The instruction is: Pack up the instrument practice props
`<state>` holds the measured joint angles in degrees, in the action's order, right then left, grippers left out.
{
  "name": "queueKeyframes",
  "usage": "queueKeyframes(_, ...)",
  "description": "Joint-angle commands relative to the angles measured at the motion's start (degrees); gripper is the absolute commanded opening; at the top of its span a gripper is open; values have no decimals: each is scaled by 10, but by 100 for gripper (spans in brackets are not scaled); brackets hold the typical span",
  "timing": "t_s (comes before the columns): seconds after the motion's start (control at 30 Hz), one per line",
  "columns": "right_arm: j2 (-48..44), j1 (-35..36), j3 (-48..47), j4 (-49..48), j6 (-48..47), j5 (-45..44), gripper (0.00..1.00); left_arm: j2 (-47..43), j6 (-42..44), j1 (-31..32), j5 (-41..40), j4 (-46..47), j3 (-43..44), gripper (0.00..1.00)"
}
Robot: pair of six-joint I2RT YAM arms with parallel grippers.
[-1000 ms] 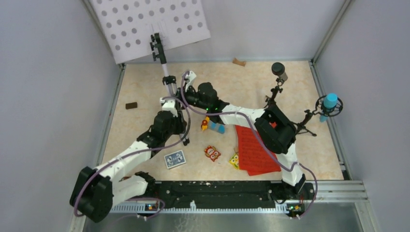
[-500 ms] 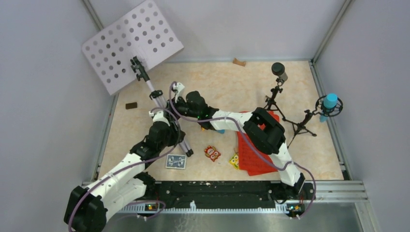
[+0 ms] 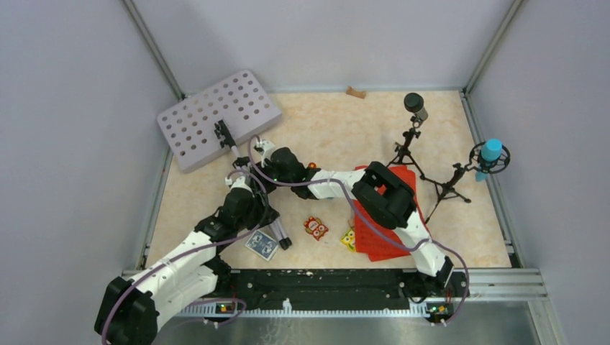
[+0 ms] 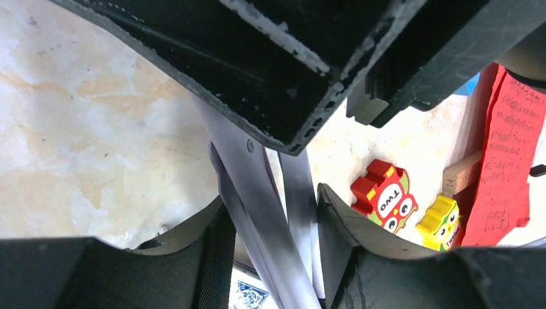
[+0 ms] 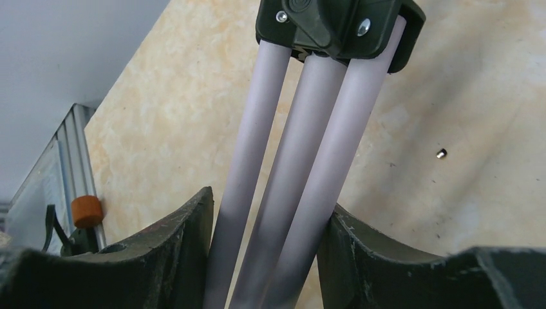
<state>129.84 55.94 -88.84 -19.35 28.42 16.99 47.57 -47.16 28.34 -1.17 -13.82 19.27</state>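
The stand's [image 3: 208, 122] legs [image 5: 290, 180] are clamped by left fingers [image 4: 129, 270] and right fingers [image 5: 148, 257]; if slackened unevenly, the tilted stand could be dropped.

red owl block [image 4: 384, 195]: I read "TWO" in dark red letters on its front, left wrist view.
yellow owl block [image 4: 440, 222]: face print only partly in view, can't read it.
red music sheets [image 4: 505, 154]: rows of dark print, illegible to me.
card deck [image 3: 261, 245]: blue back pattern, too small to read.
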Motion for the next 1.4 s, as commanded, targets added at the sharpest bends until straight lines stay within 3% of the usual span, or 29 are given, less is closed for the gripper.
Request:
queueKeyframes(0.0,-39,11,14,-86,-118,-17,0,7,44,-12,-85,25,4,0)
queueKeyframes(0.13,-32,10,9,-77,-123,-41,0,13,47,-12,-92,36,1,1)
queueKeyframes(0.3,-8,-1,-41,-31,-137,-64,5,54,79,-13,-95,73,21,21)
queueKeyframes(0.37,-8,-5,-46,-19,-143,-83,17,83,96,-13,-96,58,51,33)
queueKeyframes(0.53,-36,-5,-24,5,-187,-123,62,103,115,-13,-97,36,98,71)
queueKeyframes(0.63,-65,-8,-6,24,-211,-156,71,84,114,-13,-109,21,106,91)
queueKeyframes(0.7,-86,-12,-2,40,-207,-168,73,68,116,-13,-116,9,111,98)
queueKeyframes(0.97,-197,-16,34,123,-150,-289,78,-18,141,-13,-143,-59,158,99)
queueKeyframes(1.2,-247,-18,-11,453,-86,-399,80,-67,230,-13,-118,-64,205,99)
queueKeyframes(1.37,-347,-18,68,535,-76,-431,79,-90,266,-13,-64,-14,218,99)
